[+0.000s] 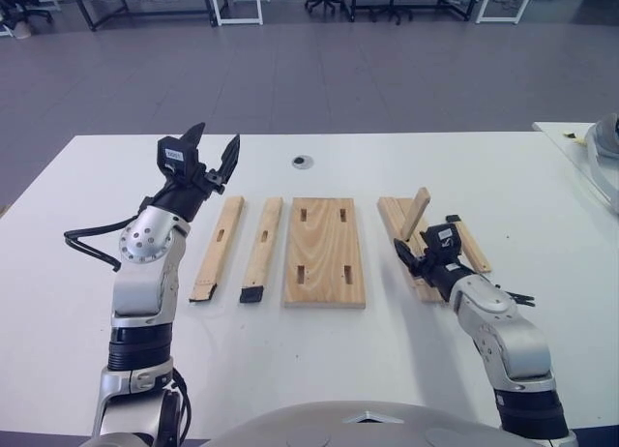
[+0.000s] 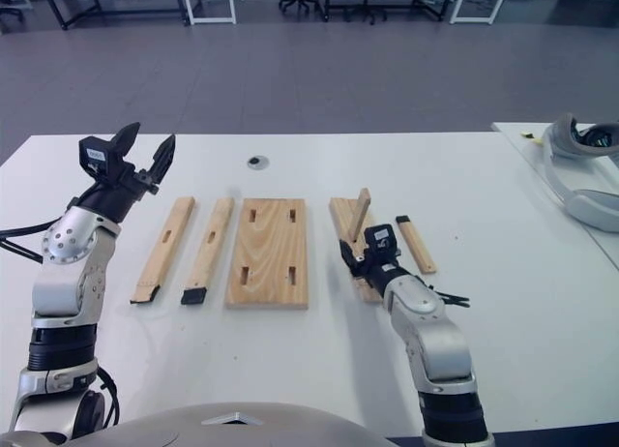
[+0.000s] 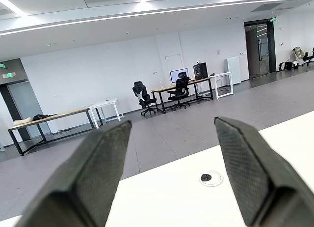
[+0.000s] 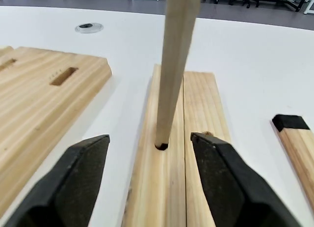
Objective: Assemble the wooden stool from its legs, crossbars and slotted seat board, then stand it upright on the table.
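Observation:
The slotted seat board (image 1: 324, 251) lies flat mid-table. Left of it lie two slotted legs (image 1: 221, 244) (image 1: 263, 242) with black end caps. To its right, two wooden pieces (image 4: 184, 119) lie side by side, and a thin crossbar (image 4: 177, 65) stands tilted with its end in a hole in one of them. Another black-tipped piece (image 1: 472, 246) lies further right. My right gripper (image 4: 152, 141) is open low over the paired pieces, a finger on each side of the crossbar without touching it. My left gripper (image 1: 217, 137) is open, raised above the table's left side, holding nothing.
A round cable grommet (image 1: 303, 162) sits in the table behind the seat board. A white curved device (image 2: 580, 176) rests at the far right. A black cable (image 1: 87, 239) loops beside my left arm. Bare tabletop lies in front of the parts.

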{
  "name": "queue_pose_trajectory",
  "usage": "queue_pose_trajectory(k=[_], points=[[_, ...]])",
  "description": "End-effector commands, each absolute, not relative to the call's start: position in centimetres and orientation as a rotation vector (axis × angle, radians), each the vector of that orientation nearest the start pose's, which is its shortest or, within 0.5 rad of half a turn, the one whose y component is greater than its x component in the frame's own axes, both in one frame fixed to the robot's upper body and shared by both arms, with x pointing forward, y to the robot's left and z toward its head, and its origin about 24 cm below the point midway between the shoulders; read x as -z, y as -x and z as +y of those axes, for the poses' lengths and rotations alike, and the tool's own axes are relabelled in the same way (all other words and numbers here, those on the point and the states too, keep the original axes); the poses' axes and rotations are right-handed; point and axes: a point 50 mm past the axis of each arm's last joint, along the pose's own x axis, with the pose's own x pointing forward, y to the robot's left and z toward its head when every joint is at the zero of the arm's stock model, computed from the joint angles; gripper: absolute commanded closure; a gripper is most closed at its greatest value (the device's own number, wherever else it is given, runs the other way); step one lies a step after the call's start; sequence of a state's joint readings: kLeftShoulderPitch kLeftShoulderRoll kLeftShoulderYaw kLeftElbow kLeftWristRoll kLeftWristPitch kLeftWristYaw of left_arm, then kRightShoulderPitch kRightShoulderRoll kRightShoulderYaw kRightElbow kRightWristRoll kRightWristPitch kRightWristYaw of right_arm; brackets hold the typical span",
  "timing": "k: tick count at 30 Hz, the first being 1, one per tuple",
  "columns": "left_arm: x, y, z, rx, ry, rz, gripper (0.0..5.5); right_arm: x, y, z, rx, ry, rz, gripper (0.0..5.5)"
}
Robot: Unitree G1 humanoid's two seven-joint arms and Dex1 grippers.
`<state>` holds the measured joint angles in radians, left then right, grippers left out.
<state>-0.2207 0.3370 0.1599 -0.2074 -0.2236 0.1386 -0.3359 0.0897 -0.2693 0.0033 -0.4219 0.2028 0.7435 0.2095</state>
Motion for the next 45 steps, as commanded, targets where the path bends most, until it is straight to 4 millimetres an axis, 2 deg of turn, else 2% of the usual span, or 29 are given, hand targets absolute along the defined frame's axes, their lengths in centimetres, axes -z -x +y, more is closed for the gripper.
queue_pose_trajectory(k=[1, 6, 14, 16, 20, 24, 25, 27, 29, 31, 33, 37, 40, 45], points=[[-15.0, -27.7, 20.2, 0.26, -0.166, -0.291, 2.37, -4.6, -20.5, -17.4, -0.297, 0.05, 0.551, 2.4], [-14.9, -27.7, 20.2, 0.26, -0.167, -0.289, 2.37, -3.4, -20.1, -18.5, -0.195, 0.048, 0.658, 2.4], [-14.8, -27.6, 20.1, 0.257, -0.17, -0.285, 2.37, -2.5, -20.0, -18.0, -0.247, 0.081, 0.754, 2.4], [-14.8, -27.6, 20.2, 0.255, -0.171, -0.286, 2.37, -2.4, -19.9, -18.1, -0.25, 0.094, 0.767, 2.68], [-14.8, -27.7, 20.2, 0.253, -0.174, -0.286, 2.37, -3.0, -20.8, -18.1, -0.219, 0.082, 0.707, 3.41], [-14.7, -27.7, 19.8, 0.255, -0.141, -0.28, 2.37, -4.3, -22.1, -17.8, -0.211, 0.09, 0.56, 3.41], [-14.8, -27.8, 19.7, 0.251, -0.104, -0.279, 2.37, -4.9, -22.7, -17.6, -0.221, 0.093, 0.505, 3.41], [-14.6, -28.1, 19.1, 0.273, 0.114, -0.233, 2.37, -6.8, -24.3, -16.8, -0.287, 0.122, 0.346, 3.41], [-14.5, -28.4, 18.1, 0.379, 0.378, -0.16, 2.37, -8.7, -25.8, -15.5, -0.422, 0.167, 0.196, 3.41], [-15.3, -28.3, 17.3, 0.525, 0.618, -0.132, 2.37, -10.8, -27.0, -13.8, -0.593, 0.195, 0.068, 3.41], [-16.6, -28.2, 17.0, 0.629, 0.777, -0.124, 2.37, -12.8, -27.7, -12.3, -0.73, 0.165, -0.035, 3.41], [-18.8, -27.4, 17.0, 0.73, 0.942, -0.164, 2.37, -15.5, -27.8, -9.7, -0.894, 0.061, -0.125, 3.41], [-18.6, -27.4, 16.7, 0.724, 0.976, -0.123, 2.37, -15.6, -26.4, -8.7, -0.969, 0.098, -0.144, 3.41], [-18.6, -27.5, 16.7, 0.7, 0.992, -0.116, 2.37, -15.2, -25.4, -8.6, -1.022, 0.157, -0.127, 3.41]])
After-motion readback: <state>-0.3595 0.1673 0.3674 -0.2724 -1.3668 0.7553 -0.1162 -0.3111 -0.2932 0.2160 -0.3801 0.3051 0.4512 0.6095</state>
